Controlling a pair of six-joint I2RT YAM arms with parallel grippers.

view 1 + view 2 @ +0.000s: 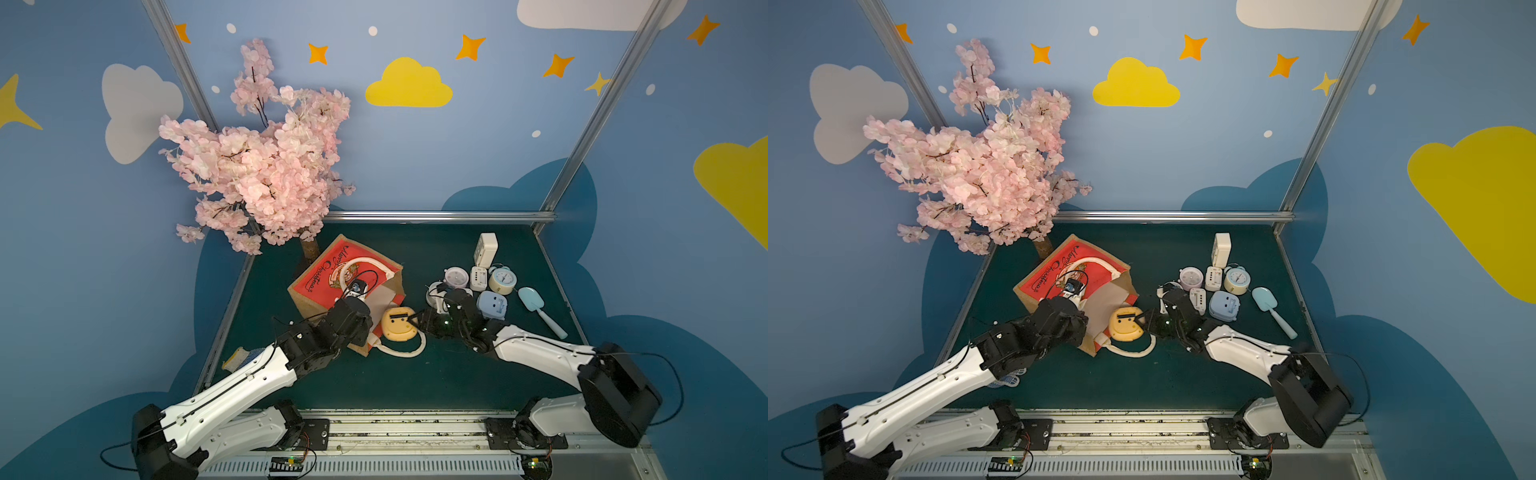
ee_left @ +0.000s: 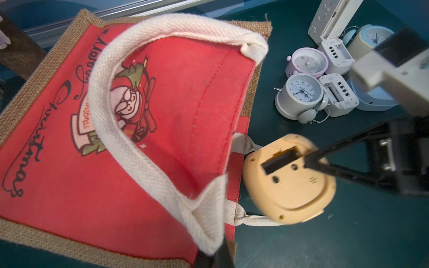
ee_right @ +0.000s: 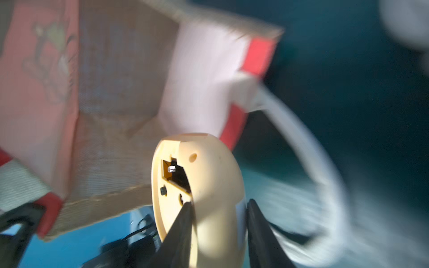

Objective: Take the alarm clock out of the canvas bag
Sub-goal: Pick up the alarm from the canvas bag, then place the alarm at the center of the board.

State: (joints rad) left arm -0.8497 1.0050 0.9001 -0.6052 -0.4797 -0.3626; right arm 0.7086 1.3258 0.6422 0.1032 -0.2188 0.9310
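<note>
Right fingers [image 3: 182, 234] pinch alarm clock [image 3: 209, 185] rim between them | left fingers [image 2: 227, 257] clamp canvas bag [image 2: 185, 104] handle [image 2: 139, 150] | risk: our shallow pinch could let clock pivot, dropping below fingertips

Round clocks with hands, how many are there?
3, all right of the bag: a lilac one, a cream one with blue bells, a white one nearest the bag. The yellow clock shows only its back; others may be hidden.
</note>
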